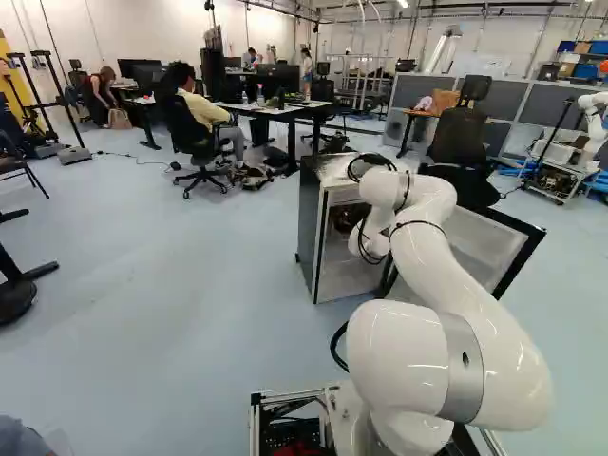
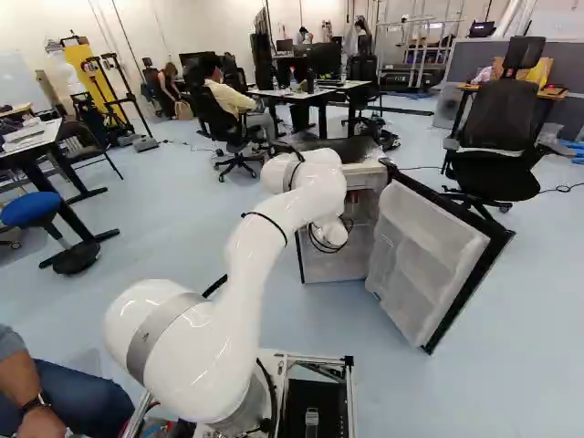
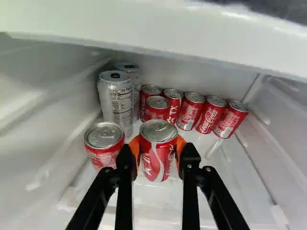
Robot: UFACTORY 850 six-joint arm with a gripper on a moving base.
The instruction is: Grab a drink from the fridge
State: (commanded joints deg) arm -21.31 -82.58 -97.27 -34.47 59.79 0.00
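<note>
The fridge [image 1: 308, 228] stands ahead with its door [image 2: 424, 242] swung open, and the arm reaches inside. In the wrist view the gripper [image 3: 159, 148] is shut on a red can [image 3: 158, 160], its orange pads touching it from both sides. That can is upright, above or on the shelf; which, I cannot tell. Close beside one finger stands another red can [image 3: 103, 148]. Beyond are two tall silver cans [image 3: 115, 100] and several small red cans [image 3: 190, 111] near the back wall. In the base views the gripper cannot be made out behind the arm and fridge.
The fridge's inner side wall [image 3: 43, 129] runs beside the gripper, and a white panel [image 3: 158, 28] spans above the cans. An office chair [image 2: 497, 151] stands behind the door. Near the base, at the left of the right base view, a seated person's arm and leg show.
</note>
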